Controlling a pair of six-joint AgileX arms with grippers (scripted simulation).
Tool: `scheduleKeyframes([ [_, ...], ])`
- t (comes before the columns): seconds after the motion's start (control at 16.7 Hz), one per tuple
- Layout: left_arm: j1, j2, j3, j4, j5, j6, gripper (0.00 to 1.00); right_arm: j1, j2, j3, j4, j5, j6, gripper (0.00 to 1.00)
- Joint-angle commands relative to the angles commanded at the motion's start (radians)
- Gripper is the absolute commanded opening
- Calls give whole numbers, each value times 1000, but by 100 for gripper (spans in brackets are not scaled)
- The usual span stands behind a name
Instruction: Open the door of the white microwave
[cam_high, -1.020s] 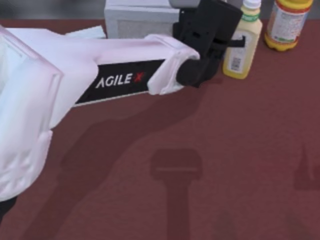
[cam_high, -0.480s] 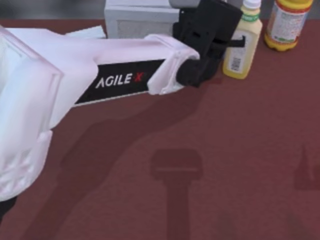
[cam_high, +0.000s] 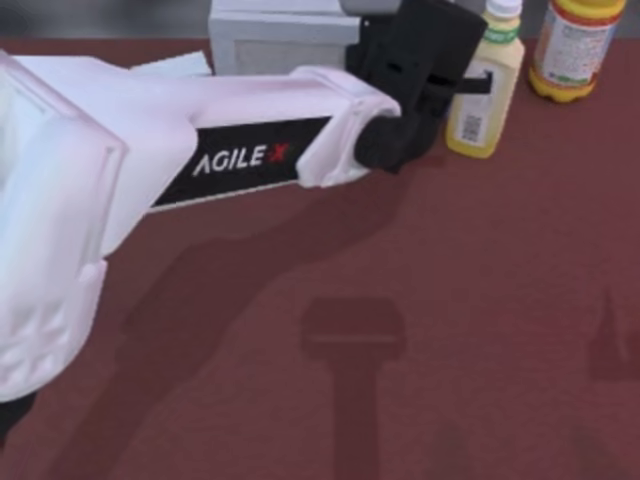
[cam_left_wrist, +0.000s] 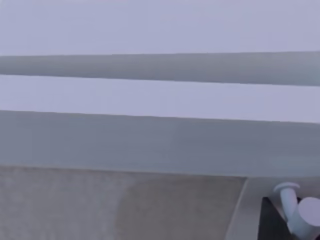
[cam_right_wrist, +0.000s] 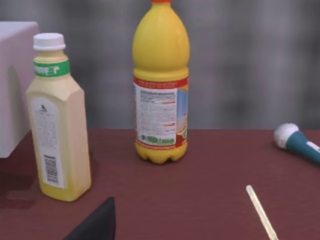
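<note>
The white microwave (cam_high: 280, 25) stands at the table's far edge, left of centre. Its door (cam_high: 285, 57), with the grey mesh window, lies flat against the front. My left arm reaches across the table, and its black left gripper (cam_high: 425, 65) is pressed up at the microwave's right front corner. The left wrist view is filled by the microwave's front: the mesh window (cam_left_wrist: 115, 205) and a round white knob (cam_left_wrist: 300, 215) on a pale panel. My right gripper is out of the top view; only a dark corner (cam_right_wrist: 97, 225) of it shows in the right wrist view.
A pale yellow bottle (cam_high: 485, 90) stands just right of the left gripper, with an orange-yellow bottle (cam_high: 575, 45) farther right. A pale flat piece (cam_high: 170, 66) lies left of the microwave. The right wrist view shows a teal microphone (cam_right_wrist: 297, 142) and a thin pale stick (cam_right_wrist: 261, 211).
My left gripper has edged slightly farther toward the microwave's front. The door and the bottles have not moved.
</note>
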Motion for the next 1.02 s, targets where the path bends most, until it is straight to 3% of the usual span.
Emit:
scheduleKeyframes([
  [0.3, 8, 102, 213, -210, 49, -38, 0, 0, 0, 0, 0, 0, 0, 100],
  [0.84, 52, 378, 950, -1013, 231, -145, 0, 0, 0, 0, 0, 0, 0, 100],
  [1.02, 69, 439, 1133, -1209, 288, -172, 0, 0, 0, 0, 0, 0, 0, 100],
])
